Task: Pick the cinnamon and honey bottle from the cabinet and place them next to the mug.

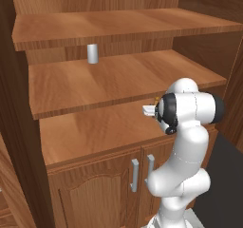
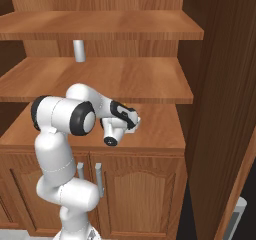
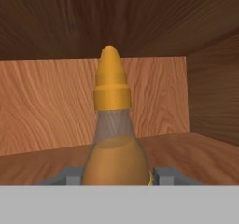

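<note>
Left base view: grey cylinder point(image 1: 92, 53) on middle cabinet point(image 1: 71, 127) shelf, 11 o'clock of arm; wrist reaching into lowest bay.
Right base view: same reach, cylinder at 12 o'clock.
Hand view: gripper point(image 3: 116, 175) pinching honey bottle point(image 3: 113, 143), upright, dead centre between fingertips point(image 3: 165, 175).

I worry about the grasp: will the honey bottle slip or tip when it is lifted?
The honey bottle looks smooth and rounded, so it may slip between the fingers. Its body narrows toward a tall pointed cap, so it could tilt if held low. It seems rigid, probably not fragile.
</note>
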You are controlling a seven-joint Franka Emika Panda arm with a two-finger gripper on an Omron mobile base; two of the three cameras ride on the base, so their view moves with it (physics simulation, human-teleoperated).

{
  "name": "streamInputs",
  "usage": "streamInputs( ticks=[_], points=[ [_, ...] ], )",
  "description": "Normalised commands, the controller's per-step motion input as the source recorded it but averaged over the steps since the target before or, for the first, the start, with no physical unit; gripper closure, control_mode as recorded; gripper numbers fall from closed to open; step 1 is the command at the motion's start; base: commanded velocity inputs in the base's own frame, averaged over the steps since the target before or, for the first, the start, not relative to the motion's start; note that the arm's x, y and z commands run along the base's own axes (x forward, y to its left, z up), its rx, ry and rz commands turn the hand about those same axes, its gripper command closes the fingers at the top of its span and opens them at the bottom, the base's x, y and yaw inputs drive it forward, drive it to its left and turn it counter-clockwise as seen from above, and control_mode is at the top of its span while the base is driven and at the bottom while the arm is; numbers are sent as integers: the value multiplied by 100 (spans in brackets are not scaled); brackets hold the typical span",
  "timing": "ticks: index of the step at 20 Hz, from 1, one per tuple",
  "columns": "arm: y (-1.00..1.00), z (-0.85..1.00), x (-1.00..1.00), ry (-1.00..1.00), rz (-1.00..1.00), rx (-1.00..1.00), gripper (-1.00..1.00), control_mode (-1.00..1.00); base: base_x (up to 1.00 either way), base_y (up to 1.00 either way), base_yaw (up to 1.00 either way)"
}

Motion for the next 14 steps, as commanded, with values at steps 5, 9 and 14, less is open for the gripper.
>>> streamInputs(
  ticks=[5, 9, 14],
  points=[
    [0, 0, -45, -1, 0, 0, 100, -100, 0, 0, 0],
    [0, 0, -75, -8, 0, 0, 100, -100, 0, 0, 0],
    [0, 11, -73, -15, 0, 0, 100, -100, 0, 0, 0]
  ],
)
